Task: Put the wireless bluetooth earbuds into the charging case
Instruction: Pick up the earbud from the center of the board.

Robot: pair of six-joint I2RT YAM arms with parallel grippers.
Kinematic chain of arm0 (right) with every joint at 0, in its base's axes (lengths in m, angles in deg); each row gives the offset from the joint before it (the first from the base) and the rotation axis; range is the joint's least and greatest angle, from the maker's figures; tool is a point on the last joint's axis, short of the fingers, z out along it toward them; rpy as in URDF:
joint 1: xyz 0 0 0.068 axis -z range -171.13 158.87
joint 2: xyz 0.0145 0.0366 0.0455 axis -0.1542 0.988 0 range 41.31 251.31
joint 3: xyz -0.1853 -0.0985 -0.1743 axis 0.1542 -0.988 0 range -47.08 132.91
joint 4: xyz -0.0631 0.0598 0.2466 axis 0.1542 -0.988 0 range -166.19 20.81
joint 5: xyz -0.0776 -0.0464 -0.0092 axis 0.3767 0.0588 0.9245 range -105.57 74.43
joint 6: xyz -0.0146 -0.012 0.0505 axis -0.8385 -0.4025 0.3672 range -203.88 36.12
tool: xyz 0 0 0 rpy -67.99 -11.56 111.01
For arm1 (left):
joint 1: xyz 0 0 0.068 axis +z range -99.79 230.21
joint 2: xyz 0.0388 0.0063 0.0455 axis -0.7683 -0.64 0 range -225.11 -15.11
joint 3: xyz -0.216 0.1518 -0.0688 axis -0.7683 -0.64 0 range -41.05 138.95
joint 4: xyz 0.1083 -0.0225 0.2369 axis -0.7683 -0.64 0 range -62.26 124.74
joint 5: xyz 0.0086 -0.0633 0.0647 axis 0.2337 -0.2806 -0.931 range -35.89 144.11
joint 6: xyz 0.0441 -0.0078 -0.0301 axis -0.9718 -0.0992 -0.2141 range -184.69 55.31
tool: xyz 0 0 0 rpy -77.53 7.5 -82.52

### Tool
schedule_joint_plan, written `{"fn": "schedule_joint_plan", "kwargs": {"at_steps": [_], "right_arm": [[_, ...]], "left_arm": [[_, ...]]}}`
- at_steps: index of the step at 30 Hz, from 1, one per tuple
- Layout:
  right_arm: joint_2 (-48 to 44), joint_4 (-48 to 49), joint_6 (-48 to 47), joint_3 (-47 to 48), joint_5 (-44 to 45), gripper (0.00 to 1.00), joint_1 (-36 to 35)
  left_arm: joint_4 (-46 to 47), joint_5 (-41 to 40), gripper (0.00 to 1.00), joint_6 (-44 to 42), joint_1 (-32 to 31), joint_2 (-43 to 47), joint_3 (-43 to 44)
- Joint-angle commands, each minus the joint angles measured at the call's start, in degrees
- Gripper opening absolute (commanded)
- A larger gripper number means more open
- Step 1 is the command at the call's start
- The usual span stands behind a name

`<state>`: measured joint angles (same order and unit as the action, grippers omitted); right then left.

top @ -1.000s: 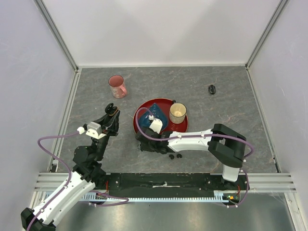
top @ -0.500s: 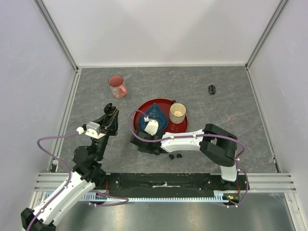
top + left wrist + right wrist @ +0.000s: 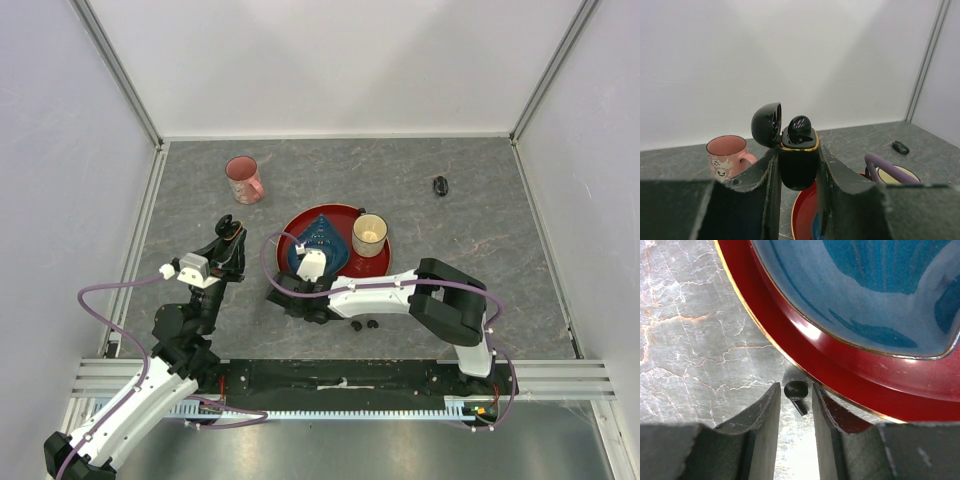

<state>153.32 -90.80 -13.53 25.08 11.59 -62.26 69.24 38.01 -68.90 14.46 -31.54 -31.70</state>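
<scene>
My left gripper [image 3: 232, 238] is shut on an open black charging case [image 3: 798, 165] and holds it upright above the table. Its lid [image 3: 766, 125] is swung back, and one black earbud [image 3: 800, 128] sits in it. My right gripper [image 3: 795, 388] points down at the table beside the red plate's rim [image 3: 790, 347]. Its jaws are narrowly open around a tiny black earbud [image 3: 796, 392] lying on the table, with a small gap on each side. In the top view the right gripper [image 3: 285, 298] is at the plate's near-left edge. Two more earbuds [image 3: 364, 325] lie beside the right forearm.
The red plate [image 3: 378, 262] holds a blue dish [image 3: 320, 232] and a yellow cup [image 3: 369, 234]. A pink mug [image 3: 243, 179] stands at the back left. A second black oval case [image 3: 440, 185] lies at the back right.
My right gripper has come down a little and its elbow has shifted left. The left arm and the case have not moved.
</scene>
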Motion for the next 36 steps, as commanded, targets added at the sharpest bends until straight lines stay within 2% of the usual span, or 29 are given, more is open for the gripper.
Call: {"fn": "schedule_joint_plan", "kwargs": {"at_steps": [1, 7, 13, 16, 18, 29, 36], "right_arm": [[1.72, -1.07, -0.47, 2.02, 2.11, 0.38, -0.23], [2.69, -1.33, -1.53, 2.90, 1.58, 0.34, -0.32], [1.90, -1.68, -3.37, 2.11, 1.23, 0.22, -0.32], [0.67, -2.04, -5.12, 0.88, 0.62, 0.12, -0.32], [-0.81, -2.47, -6.79, -0.26, 0.18, 0.10, -0.23], [-11.53, -6.34, -15.23, -9.40, -1.84, 0.11, -0.32], [-11.99, -7.31, -15.33, -12.48, -5.27, 0.16, -0.23]], "left_arm": [[2.85, -1.30, 0.02, -1.24, 0.06, 0.43, 0.06], [2.85, -1.22, 0.02, -1.15, 0.06, 0.08, 0.06], [3.12, -1.04, 0.02, -1.15, 0.06, -0.54, 0.24], [3.03, -1.04, 0.02, -0.98, 0.06, -0.80, 0.24], [3.12, -0.95, 0.02, -0.80, 0.06, -1.06, 0.24], [3.03, -0.60, 0.02, 0.07, 0.06, -1.50, -0.03], [2.94, -0.25, 0.02, 0.43, 0.06, -2.12, -0.03]]}}
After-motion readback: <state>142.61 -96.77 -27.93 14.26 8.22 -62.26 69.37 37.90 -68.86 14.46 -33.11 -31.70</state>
